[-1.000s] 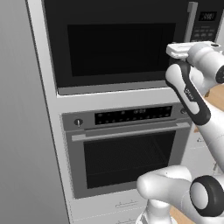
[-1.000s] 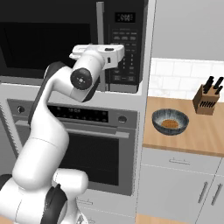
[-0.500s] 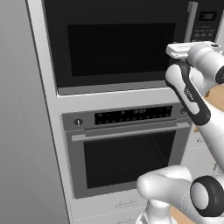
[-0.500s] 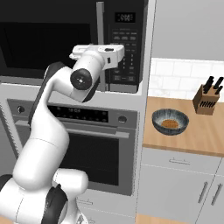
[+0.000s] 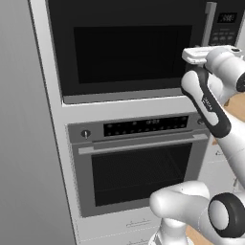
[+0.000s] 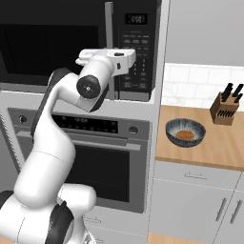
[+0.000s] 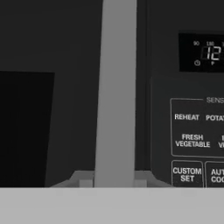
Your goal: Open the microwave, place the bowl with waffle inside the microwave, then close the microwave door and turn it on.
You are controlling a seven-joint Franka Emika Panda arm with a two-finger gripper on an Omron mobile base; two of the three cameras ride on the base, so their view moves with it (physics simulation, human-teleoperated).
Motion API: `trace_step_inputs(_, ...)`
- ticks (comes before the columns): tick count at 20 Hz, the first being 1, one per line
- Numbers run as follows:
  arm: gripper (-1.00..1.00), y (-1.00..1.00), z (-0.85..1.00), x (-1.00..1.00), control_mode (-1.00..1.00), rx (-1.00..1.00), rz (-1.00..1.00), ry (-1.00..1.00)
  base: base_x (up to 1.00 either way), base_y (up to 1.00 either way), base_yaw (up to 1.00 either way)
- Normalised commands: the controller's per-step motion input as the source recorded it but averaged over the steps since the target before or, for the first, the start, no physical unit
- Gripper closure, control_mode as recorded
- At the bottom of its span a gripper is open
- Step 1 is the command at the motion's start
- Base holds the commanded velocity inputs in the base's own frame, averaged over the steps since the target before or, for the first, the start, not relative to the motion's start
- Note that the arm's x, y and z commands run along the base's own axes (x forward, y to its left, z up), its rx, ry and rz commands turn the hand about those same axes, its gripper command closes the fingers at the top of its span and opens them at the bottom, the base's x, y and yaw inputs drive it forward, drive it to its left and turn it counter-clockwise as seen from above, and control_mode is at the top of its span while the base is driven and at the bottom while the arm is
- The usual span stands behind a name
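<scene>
Black glass covers the microwave door (image 5: pixel 127 48), which is closed, with its darker window on the left part. Below it sits the oven (image 5: pixel 139 167), with a horizontal bar handle and a dark control strip. Right of the window runs the long vertical grey handle (image 7: pixel 116 92) of the door; in the hand view it stands straight in the middle of the picture. The hand (image 6: pixel 112 53) is up against this handle, at its lower part, and its fingers show at the bottom of the hand view, one on each side of the bar, closed around it. Right of the handle is the dark keypad (image 7: pixel 194 131) with a small display (image 7: pixel 205 52) above it. Further right, past the white cabinet edge, lies the wooden countertop (image 6: pixel 228 150). The bowl (image 6: pixel 185 133) stands on it, near the left edge of the countertop, upright, with something brown inside. A knife block (image 6: pixel 226 107) stands behind it, near the tiled wall.
</scene>
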Motion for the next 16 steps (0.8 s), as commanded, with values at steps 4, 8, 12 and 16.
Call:
trace_step_inputs(4, 1.00, 0.00, 0.00, -0.66, -1.00, 0.00, 0.00, 0.00, 0.00, 0.00, 0.00)
trace_step_inputs(8, 1.00, 0.00, 0.00, -0.97, -1.00, 0.00, 0.00, -0.02, 0.00, 0.00, 0.00)
trace_step_inputs(12, 1.00, 0.00, 0.00, -0.85, -1.00, 0.00, 0.00, 0.00, 0.00, 0.00, 0.00)
trace_step_inputs(16, 1.00, 0.00, 0.00, -0.82, -1.00, 0.00, 0.00, 0.00, 0.00, 0.00, 0.00)
